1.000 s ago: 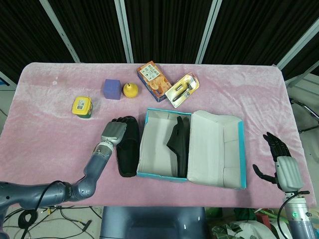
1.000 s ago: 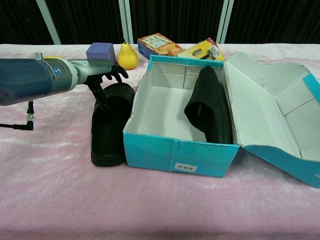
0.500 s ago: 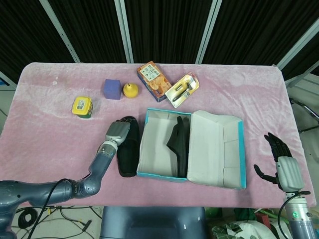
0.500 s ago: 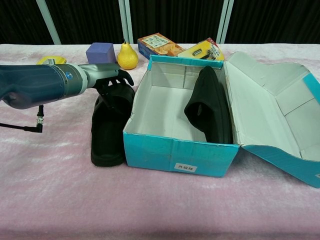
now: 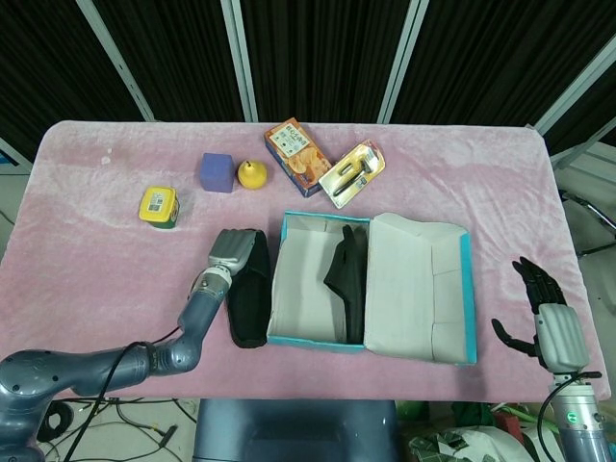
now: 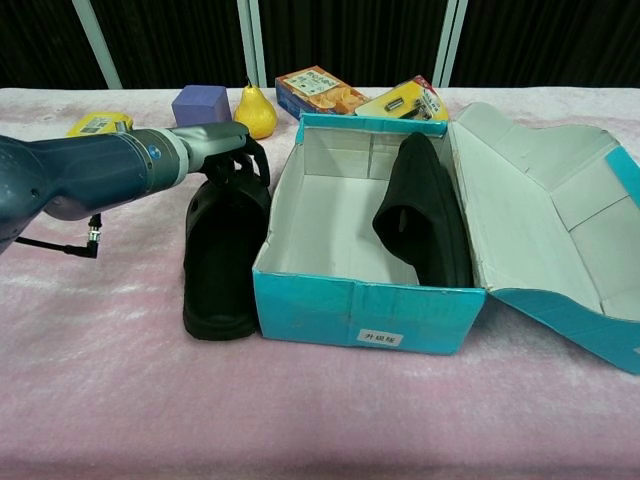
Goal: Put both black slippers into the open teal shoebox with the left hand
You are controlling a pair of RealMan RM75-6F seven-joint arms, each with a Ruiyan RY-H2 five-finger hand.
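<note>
Slippers, black: 2. 1 slipper in box (image 5: 348, 281) stands on edge inside the teal shoebox (image 5: 310, 339), leaning against its right wall. 1 slipper on table (image 5: 248, 306) lies flat on the cloth, lengthwise along the box's left wall and just beside it; in the chest view it (image 6: 222, 270) sits sole down with its opening up.

Shoebox, teal, white inside: 1, open, with its lid (image 5: 421, 289) folded out flat to the right.

Hands: 2. Left hand (image 5: 234, 249) rests over the far end of the slipper on the table, fingers curled down onto its upper (image 6: 233, 158); whether they have closed into a grip cannot be told. Right hand (image 5: 545, 318) hovers at the near right edge of the table, fingers apart and grasping nothing.

Other items, all toward the far side of the table:
- 1 yellow tin (image 5: 159, 206), left of the slipper and well apart.
- 1 purple cube (image 5: 217, 172).
- 1 yellow pear (image 5: 251, 173), just beside the cube.
- 1 orange carton (image 5: 297, 156).
- 1 blister pack (image 5: 352, 172), yellow-edged, just beside the carton.

Surface: 1 table under a pink plush cloth (image 5: 96, 250).

Room: black curtain (image 5: 318, 58) behind, crossed by pale metal struts.
</note>
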